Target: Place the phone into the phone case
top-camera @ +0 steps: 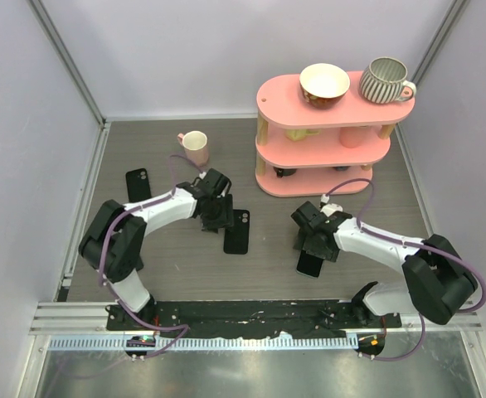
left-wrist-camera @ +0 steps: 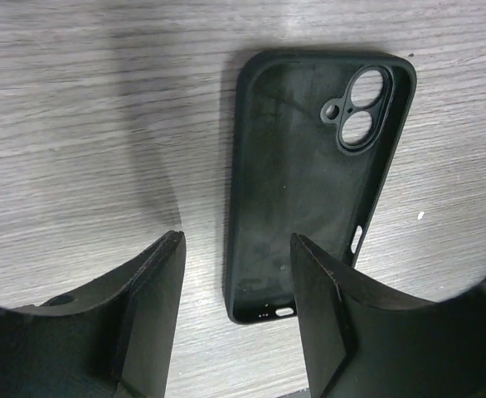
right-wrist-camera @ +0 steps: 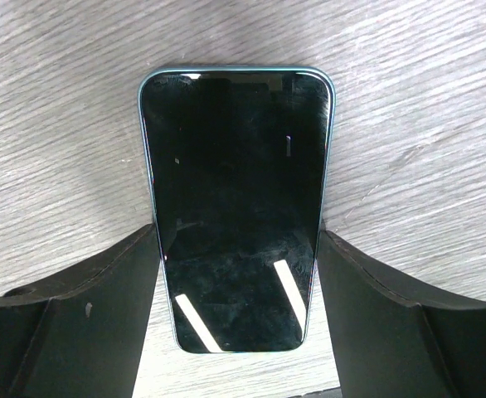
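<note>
While the phone [right-wrist-camera: 236, 207] lies flat and screen-up on the surface [top-camera: 268, 278] just in front of the pink shelf [top-camera: 322, 178], the right end effector [right-wrist-camera: 236, 230] is clamped on it, with one finger pressed to each long side; light streaks reflect in the glass near the wrist end

Left of the shelf and a little nearer the arms, the case [left-wrist-camera: 309, 182] lies apart from the phone, hollow side up, with its double-ring camera cutout in the corner of the end nearer the shelf. At the opposite end of the case stands the left end effector [left-wrist-camera: 236, 240], fingers apart and gripping nothing. One finger [left-wrist-camera: 342, 315] covers the case's corner and the other is over bare surface beside its long edge. Whether either finger touches the case I cannot tell

Further left of the shelf lie a second black shell [top-camera: 137, 184] and a pink mug [top-camera: 196, 148]. On the shelf's top tier sit a bowl [top-camera: 324, 83] and a striped mug [top-camera: 386, 80]
</note>
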Motion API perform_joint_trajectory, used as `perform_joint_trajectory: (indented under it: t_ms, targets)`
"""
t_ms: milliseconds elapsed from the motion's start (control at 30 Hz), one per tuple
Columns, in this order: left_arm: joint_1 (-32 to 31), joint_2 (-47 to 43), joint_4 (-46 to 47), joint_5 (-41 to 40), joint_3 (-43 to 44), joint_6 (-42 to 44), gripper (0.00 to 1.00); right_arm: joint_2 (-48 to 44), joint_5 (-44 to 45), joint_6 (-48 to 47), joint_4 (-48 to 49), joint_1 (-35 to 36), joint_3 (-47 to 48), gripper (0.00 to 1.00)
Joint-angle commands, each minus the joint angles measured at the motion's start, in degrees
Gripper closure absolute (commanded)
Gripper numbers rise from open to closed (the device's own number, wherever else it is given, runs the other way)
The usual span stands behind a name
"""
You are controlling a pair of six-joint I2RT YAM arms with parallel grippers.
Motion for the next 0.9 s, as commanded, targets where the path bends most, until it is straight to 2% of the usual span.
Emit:
perform_joint_trajectory:
  t_ms: [0,133,233,333,433,567,600,633,667,733,767,867]
  targets:
    - [-2.3,2.0,3.0,-1.6,0.0,-1.1,0.44,-1.7,-0.8,-4.8,3.0,0.1,0.0,0.64]
    - [-3.4,3.9,2.3,-2.6,0.4,-1.6,0.53,-1.3,-1.1,-6.4,2.9,0.1,0.5,0.65]
    - [-4.4,4.3,2.3,-2.8,0.2,-2.4,0.73,-1.8,-1.1,-7.6,2.7,0.1,0.9,0.67]
    - [-6.6,3.1,3.4,-3.0,-0.7,-3.8,0.87,-3.0,-1.0,-8.5,2.6,0.1,1.4,0.67]
    - [-10.0,2.6,4.3,-3.0,-1.1,-6.1,0.96,-4.9,-1.9,-9.6,3.2,0.1,1.6,0.68]
    - [-13.1,2.3,4.7,-1.9,-1.1,-9.6,0.98,-7.8,-4.7,-11.7,6.1,0.1,1.2,0.68]
    - [-13.1,2.1,5.0,-1.1,-1.6,-10.5,0.94,-8.5,-5.4,-12.2,7.4,0.1,1.1,0.69]
    - [-13.1,1.7,5.3,-0.3,-1.9,-11.3,0.78,-9.2,-5.9,-12.4,7.9,0.1,1.1,0.69]
    - [-13.1,0.9,6.0,0.3,-2.4,-12.8,0.66,-9.5,-6.8,-12.4,8.3,0.1,1.3,0.69]
    - [-13.1,-0.6,6.7,2.2,-3.1,-14.1,0.33,-9.7,-7.5,-11.7,9.6,0.2,2.0,0.71]
    - [-13.0,-2.5,6.9,2.2,-3.3,-14.9,0.29,-9.6,-8.2,-11.3,9.9,0.2,2.3,0.71]
    - [-12.2,-5.7,6.4,1.5,-3.7,-15.5,0.23,-8.3,-8.8,-9.8,11.8,0.9,4.2,0.71]
